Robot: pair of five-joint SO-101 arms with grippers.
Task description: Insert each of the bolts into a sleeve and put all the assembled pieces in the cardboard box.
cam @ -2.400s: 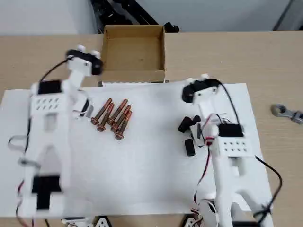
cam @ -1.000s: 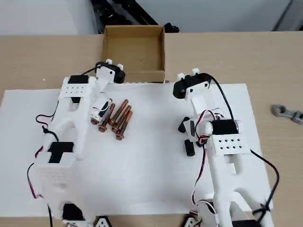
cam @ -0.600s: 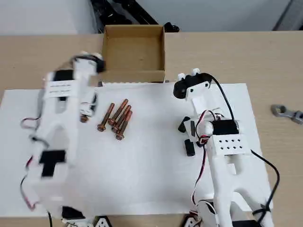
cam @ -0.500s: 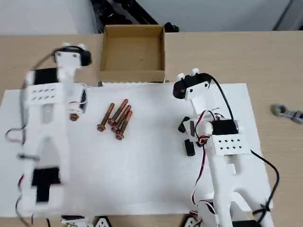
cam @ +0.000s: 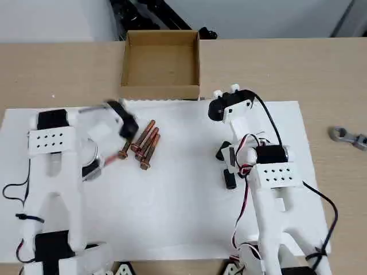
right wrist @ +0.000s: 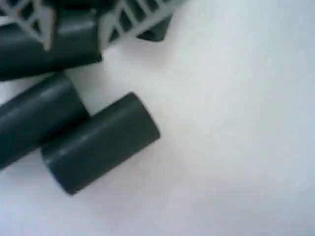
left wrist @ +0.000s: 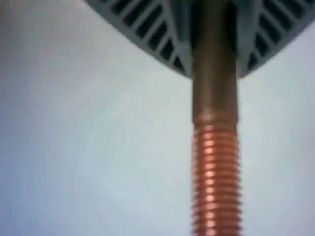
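Left gripper [left wrist: 214, 34] is clamped tight on a copper-coloured threaded metal bolt [left wrist: 215, 162], holding the smooth shank with the threads sticking out free. It looks rigid, heavyish and slick, so I'd say the shank's the right spot to grip.

The other copper bolts [cam: 143, 143] lie on the white sheet [cam: 183, 200]. The matte dark grey tube sleeves [right wrist: 98, 142] look light and likely to roll. The right gripper [right wrist: 74, 27] isn't gripping anything. The brown cardboard box [cam: 160, 91] sits just past the sheet.

The bolt [left wrist: 215, 147] in the left gripper [left wrist: 215, 44] is copper-coloured, its thread a run of bright rings; the gripper's plastic is dark grey with a ribbed lattice. The loose bolts [cam: 144, 143] are the same copper. The sleeves [right wrist: 98, 142] are plain black. The cardboard box [cam: 160, 91] is brown, the sheet [cam: 172, 200] white, the table [cam: 287, 63] pale wood.
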